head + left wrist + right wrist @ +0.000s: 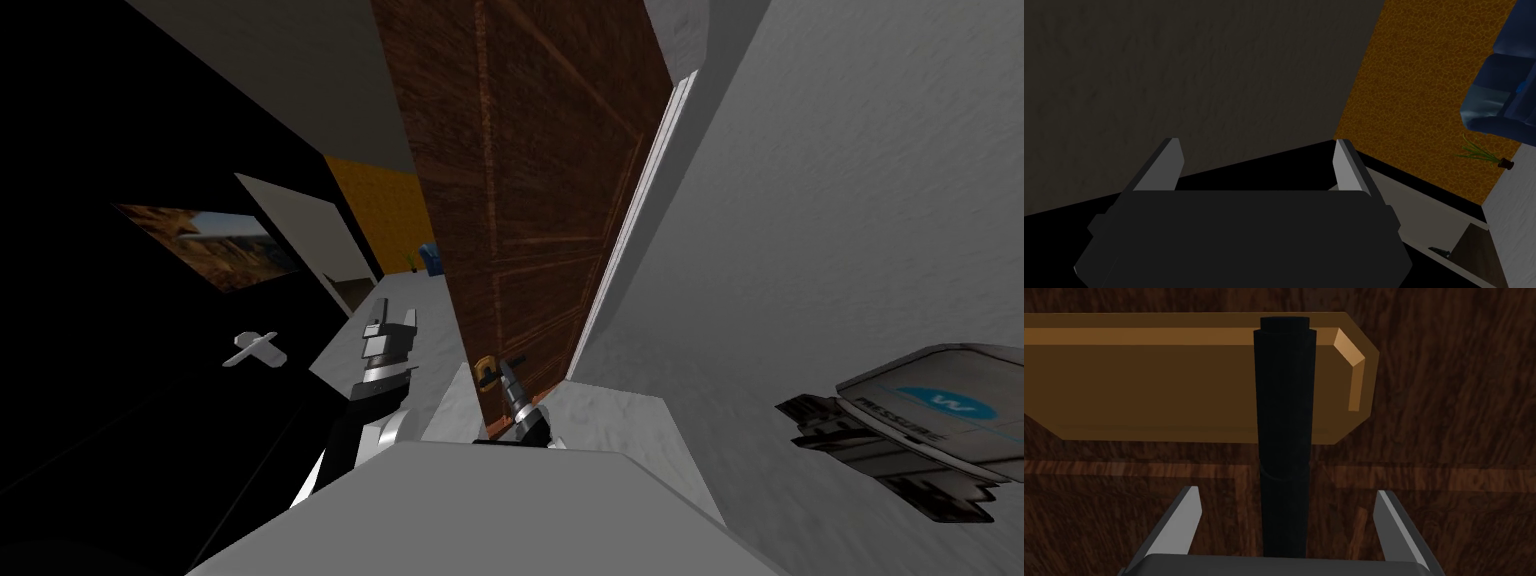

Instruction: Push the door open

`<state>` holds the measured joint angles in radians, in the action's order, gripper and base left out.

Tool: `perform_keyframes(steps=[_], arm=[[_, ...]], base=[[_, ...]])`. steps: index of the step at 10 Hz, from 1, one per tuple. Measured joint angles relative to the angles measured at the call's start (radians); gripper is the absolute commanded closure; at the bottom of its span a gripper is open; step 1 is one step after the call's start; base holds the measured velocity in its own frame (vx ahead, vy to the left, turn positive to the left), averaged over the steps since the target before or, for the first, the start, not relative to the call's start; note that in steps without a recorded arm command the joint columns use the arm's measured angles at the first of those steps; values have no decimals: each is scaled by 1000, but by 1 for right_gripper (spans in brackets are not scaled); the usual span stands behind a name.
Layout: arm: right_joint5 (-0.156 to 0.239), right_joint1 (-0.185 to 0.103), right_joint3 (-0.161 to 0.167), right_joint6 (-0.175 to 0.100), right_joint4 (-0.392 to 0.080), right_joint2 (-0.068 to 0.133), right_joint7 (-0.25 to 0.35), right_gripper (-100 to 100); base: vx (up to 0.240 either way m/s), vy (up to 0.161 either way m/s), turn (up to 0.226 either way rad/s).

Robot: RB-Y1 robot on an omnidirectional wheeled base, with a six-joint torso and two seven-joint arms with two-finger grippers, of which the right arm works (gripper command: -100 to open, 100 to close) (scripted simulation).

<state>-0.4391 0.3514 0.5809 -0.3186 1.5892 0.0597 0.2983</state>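
**Right gripper open astride the door lever**

The right gripper (1287,490) stands with its two blades spread. The black bar-shaped lever (1284,438) runs between them with a clear gap on either side, so neither blade presses it. The lever's long axis lies along the line the gripper points. It starts at the gripper's dark body and runs straight ahead, and its far end lies over the golden-brown oblong backplate (1174,378). The plate's long axis runs crosswise to the lever.

Behind both is the brown wood-grained panelled door (540,200), directly ahead of the blades. Its handle edge is on the side toward the left gripper (395,312), and its far edge lies along the white door frame (640,200). The left gripper hangs beside the door, blades apart with nothing between them, and an orange textured wall (1424,90) lies beyond it.
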Motion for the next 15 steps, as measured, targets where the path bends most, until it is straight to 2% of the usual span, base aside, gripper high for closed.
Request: perform_keyframes(steps=[1,7,12,15], arm=[[0,-1,0,1,0,-1,0,100],[0,1,-1,2,-2,1,0,100],[13,-7,-34,4,-13,5,-8,100],[25,-21,-67,4,-20,5,-13,100]], base=[[0,0,0],[0,5,-4],[115,149,-61],[124,175,-88]])
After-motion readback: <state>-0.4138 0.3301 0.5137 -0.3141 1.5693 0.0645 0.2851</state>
